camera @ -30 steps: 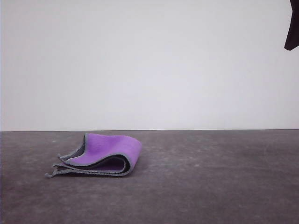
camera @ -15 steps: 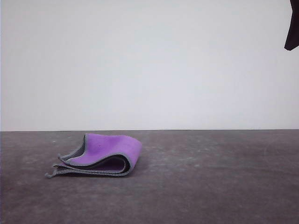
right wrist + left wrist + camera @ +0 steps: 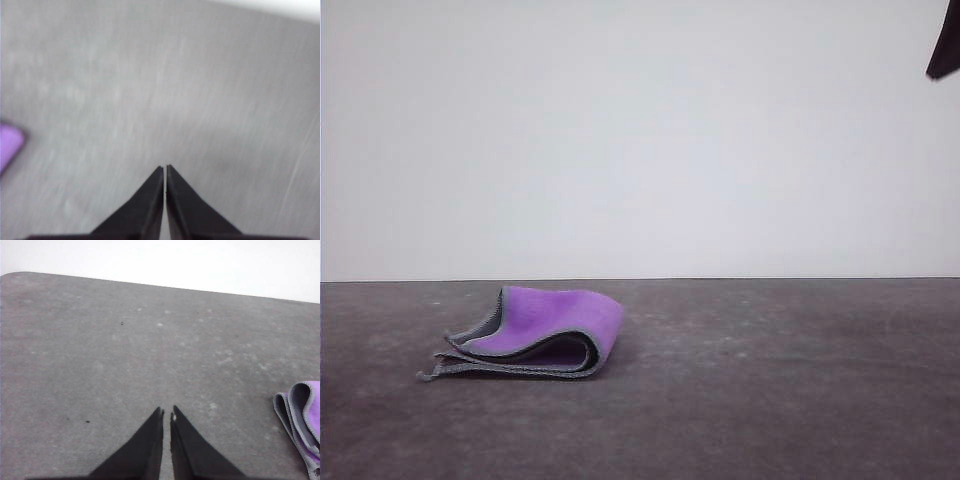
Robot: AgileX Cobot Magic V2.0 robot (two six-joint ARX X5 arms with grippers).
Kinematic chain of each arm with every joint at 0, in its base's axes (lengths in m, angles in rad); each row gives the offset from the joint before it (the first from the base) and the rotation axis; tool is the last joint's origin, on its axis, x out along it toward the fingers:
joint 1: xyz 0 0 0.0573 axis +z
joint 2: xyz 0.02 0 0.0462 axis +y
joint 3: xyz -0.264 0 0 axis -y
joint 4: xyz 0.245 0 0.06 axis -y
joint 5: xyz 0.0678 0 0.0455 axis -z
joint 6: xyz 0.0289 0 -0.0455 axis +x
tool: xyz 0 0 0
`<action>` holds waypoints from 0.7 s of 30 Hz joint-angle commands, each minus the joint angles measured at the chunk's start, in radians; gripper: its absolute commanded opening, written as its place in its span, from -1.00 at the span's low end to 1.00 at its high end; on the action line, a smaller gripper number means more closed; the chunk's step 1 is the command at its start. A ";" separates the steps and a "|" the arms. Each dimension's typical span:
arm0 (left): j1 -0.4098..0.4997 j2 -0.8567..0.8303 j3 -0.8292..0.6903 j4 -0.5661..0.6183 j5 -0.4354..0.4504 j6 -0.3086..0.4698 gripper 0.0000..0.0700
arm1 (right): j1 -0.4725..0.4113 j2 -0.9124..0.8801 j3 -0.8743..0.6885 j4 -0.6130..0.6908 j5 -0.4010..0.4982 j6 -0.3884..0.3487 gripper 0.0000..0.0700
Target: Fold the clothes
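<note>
Table (image 3: 790, 400) grey, broad. Cloth (image 3: 535, 335) lies folded on it, purple outward, well apart from both pincers. Left pincer (image 3: 166, 412) tips nearly touching, empty, cloth off to one side. Right pincer (image 3: 165, 167) pinched together, empty, view blurred. Fold looks finished; next likely retreat, or press bulging top layer flat.

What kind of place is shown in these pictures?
Probably a bare robot test bench or lab setup, not a home. A plain dark grey table stands against a blank white wall, and the one item on it is a folded purple and grey cloth.
</note>
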 commanded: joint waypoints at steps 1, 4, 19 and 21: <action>-0.001 0.000 -0.018 -0.010 0.002 -0.005 -0.95 | 0.000 -0.070 -0.095 0.105 -0.003 0.028 -0.99; -0.001 0.000 -0.018 -0.010 0.002 -0.005 -0.95 | -0.002 -0.227 -0.276 0.219 0.008 0.069 -0.99; -0.001 0.000 -0.018 -0.010 0.002 -0.005 -0.95 | -0.002 -0.969 -0.889 0.336 0.088 0.098 -0.99; -0.001 0.000 -0.018 -0.009 0.002 -0.005 -0.95 | -0.002 -1.009 -0.932 0.340 0.096 0.097 -0.99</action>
